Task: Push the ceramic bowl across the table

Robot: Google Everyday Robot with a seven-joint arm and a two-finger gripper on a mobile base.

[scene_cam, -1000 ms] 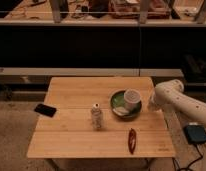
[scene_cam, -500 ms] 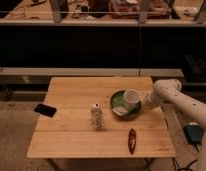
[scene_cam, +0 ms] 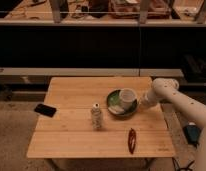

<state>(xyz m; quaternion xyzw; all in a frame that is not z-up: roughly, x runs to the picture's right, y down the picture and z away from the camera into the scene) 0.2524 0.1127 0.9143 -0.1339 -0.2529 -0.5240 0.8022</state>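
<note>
- Where the white arm [scene_cam: 172, 96] reaches in from the picture's right, its fingers [scene_cam: 142, 103] sit low over the right part of the counter [scene_cam: 76, 92], about midway between its near and far edges.
- Whether the fingers are spread or closed cannot be told, and nothing can be seen in their hold.
- The ceramic bowl [scene_cam: 114, 98], green with a darker rim, lies flat on the counter just beside the fingers, on their picture-left side. Its right rim is right at the fingers, but whether they touch cannot be told.
- A white cup [scene_cam: 127, 96] stands upright inside the bowl, in the part nearest the fingers. A pale patch shows in the bowl's near-left part.
- A small bottle [scene_cam: 97, 116] stands upright on the counter, farther picture-left of the fingers than the bowl and a little nearer the camera, apart from the bowl. Its label is too small to read.
- A long dark-red object [scene_cam: 131, 139] lies flat near the counter's front edge, nearer the camera than the fingers and well apart from them.
- A flat black object [scene_cam: 45, 109] sits at the counter's left edge, the farthest thing from the fingers. Whether it rests fully on the wood cannot be told.
- A dark blue item [scene_cam: 192, 134] lies on the floor to the picture-right of the fingers, below the arm.
</note>
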